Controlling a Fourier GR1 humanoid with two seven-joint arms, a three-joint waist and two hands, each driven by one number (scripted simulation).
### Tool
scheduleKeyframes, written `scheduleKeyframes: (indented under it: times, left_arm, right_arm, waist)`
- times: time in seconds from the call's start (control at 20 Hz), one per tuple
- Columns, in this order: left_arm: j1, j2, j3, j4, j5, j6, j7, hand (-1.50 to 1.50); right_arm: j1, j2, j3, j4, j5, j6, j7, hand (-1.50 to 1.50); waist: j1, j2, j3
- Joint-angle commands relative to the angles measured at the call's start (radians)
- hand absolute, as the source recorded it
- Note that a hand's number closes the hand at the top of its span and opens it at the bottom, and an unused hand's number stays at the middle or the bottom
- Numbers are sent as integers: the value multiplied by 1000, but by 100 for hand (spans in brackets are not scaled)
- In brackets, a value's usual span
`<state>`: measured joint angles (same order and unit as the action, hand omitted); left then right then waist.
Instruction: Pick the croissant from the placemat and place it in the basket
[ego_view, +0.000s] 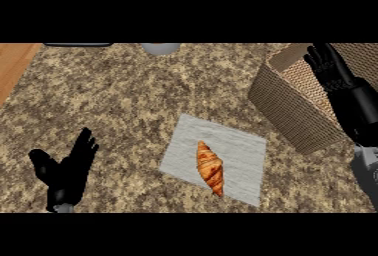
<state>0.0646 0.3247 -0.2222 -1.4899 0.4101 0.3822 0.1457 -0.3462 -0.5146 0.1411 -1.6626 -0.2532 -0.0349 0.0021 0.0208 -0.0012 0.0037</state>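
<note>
A golden-brown croissant (210, 168) lies lengthwise on a light grey placemat (240, 145) in the middle of the granite counter. A woven tan basket (291, 107) stands at the right, tilted in this view, its opening facing up and right. My right hand (330, 67) hovers over the basket's opening, fingers straight and holding nothing. At the lower left, well apart from the placemat, my left hand (70, 167) rests open with fingers up.
A grey round object (160, 48) and a dark flat item (77, 44) sit at the counter's far edge. A wooden strip (15, 62) borders the counter at the upper left.
</note>
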Motion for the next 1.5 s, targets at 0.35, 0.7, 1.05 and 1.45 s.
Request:
scheduleKeyframes:
  times: [0.35, 0.7, 1.05, 1.45]
  left_arm:
    - [-211, 145, 36, -28, -133, -43, -50, 0]
    - [-215, 146, 54, -14, -131, -35, -38, 0]
    - [-233, 170, 90, 31, -129, -48, -39, 0]
    - [-235, 168, 96, 33, -117, -63, -32, 0]
  right_arm:
    - [-60, 186, 344, 11, 417, -171, -99, 150]
    - [-34, 300, 443, 199, 1007, -613, 189, -150]
    - [-94, 348, 471, 189, 1342, -330, 642, -150]
    - [-91, 457, 605, 68, 1291, 269, 1008, -150]
  waist:
    - [19, 12, -2]
    - [-22, -11, -10]
    - [-63, -22, -12]
    - [-61, -22, -11]
